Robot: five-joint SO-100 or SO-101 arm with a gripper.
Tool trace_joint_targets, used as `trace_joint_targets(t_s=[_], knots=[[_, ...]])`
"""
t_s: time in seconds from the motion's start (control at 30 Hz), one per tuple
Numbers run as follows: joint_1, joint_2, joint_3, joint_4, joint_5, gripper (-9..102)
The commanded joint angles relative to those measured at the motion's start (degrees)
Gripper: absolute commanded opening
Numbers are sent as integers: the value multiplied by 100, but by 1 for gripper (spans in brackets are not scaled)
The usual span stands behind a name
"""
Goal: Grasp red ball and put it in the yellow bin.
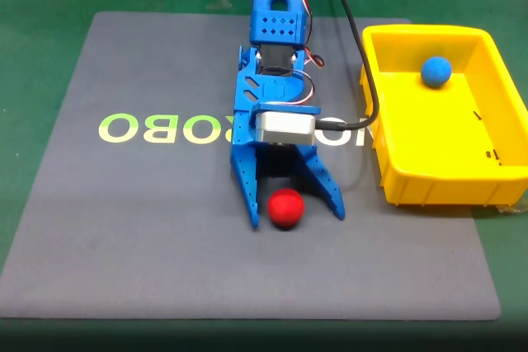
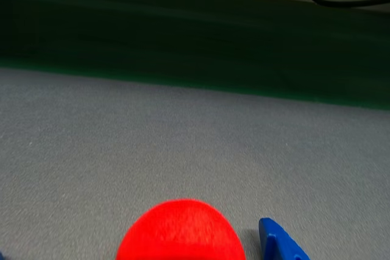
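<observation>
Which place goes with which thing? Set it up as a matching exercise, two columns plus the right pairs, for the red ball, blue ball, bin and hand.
Things:
1. red ball
2. blue ball
3. bin
4. hand

Places (fixed view):
A. inside the yellow tub, near its far wall
B. on the grey mat, between the two blue fingers
C. at the mat's right edge
D. low over the mat's middle, open, fingertips either side of a ball

Pairs: 1-B, 2-A, 3-C, 4-D
</observation>
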Motion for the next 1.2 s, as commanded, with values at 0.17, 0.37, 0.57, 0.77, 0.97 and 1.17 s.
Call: trace_joint_targets(t_s=[0.17,0.37,0.57,0.77,0.97,1.17], knots=[[70,-308,-738,308,-264,45],[62,-246,-738,554,-343,0],[62,-202,-738,712,-369,0],[9,-88,-686,659,-396,0],[-79,448,-686,650,-211,0],[-211,1380,-580,844,0,0]])
